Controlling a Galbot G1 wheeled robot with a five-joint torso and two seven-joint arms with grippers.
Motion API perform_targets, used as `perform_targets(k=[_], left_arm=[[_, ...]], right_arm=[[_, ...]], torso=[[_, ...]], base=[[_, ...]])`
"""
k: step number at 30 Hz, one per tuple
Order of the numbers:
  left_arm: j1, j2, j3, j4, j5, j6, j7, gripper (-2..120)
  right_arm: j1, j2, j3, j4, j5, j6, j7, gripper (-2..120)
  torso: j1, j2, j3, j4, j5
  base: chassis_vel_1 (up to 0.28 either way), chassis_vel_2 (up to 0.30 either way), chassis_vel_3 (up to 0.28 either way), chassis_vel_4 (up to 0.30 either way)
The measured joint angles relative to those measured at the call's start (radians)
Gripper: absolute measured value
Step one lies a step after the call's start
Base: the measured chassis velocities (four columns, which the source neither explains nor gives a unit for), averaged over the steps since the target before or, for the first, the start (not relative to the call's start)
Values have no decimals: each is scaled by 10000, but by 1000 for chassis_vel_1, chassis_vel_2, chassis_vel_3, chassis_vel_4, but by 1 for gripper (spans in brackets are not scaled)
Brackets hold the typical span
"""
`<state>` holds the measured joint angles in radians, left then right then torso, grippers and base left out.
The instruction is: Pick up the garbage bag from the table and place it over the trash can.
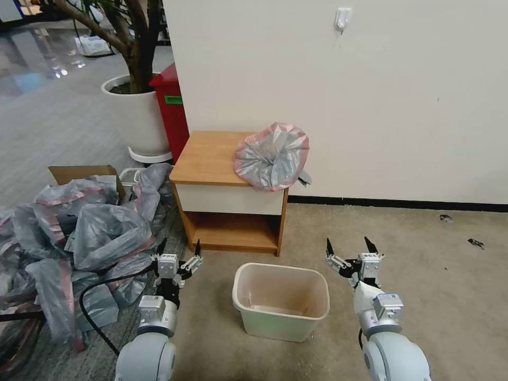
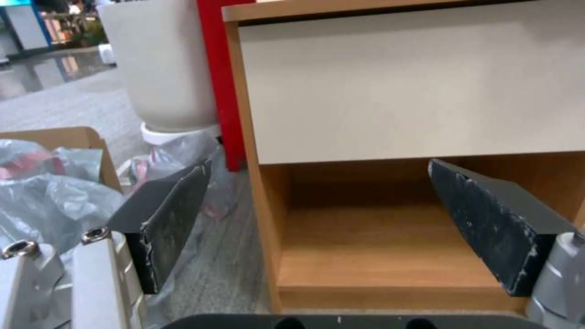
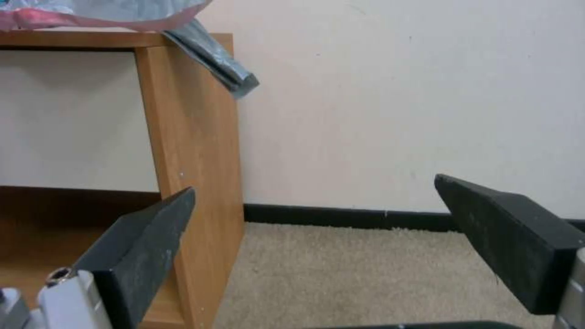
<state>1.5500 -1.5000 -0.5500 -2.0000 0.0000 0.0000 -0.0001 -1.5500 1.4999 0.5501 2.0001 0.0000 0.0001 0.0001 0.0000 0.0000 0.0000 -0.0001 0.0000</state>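
Head view: the garbage bag is seen on the far right corner of the bench, its pink-rimmed mouth tilted toward the robot, a tail hung over the edge. The trash can is placed on the floor in front, probably for easy reach. The left hand and the right hand are held low and spread apart, empty.

Left wrist view: wide fingers are pointed at the shelf.

Right wrist view: the bag's tail is seen above the opened fingers.
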Motion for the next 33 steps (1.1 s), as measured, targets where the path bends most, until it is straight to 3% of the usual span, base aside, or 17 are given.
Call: perform_targets(k=[22,28,30,31,33], left_arm=[[0,0,0,0,0,-1,0,91],[83,189,-96,-140,-233,-12,25,95],[506,1040,-674,-812,-1225,-137,169,99],[506,1040,-674,-812,-1225,-137,169,99],[875,1783,-1173,-1394,-2105,-249,312,99]], right_arm=[[-3,0,0,6,2,0,0,100],[-414,211,21,935,474,159,42,100],[-947,465,50,2063,1141,356,125,100],[-947,465,50,2063,1141,356,125,100],[-1057,513,23,2214,1368,354,141,100]], torso=[[0,0,0,1,0],[0,-1,0,1,-7],[1,0,-1,1,-3],[1,0,-1,1,-3],[0,0,-2,3,2]], base=[[0,0,0,0],[0,0,0,0],[0,0,0,0],[0,0,0,0],[0,0,0,0]])
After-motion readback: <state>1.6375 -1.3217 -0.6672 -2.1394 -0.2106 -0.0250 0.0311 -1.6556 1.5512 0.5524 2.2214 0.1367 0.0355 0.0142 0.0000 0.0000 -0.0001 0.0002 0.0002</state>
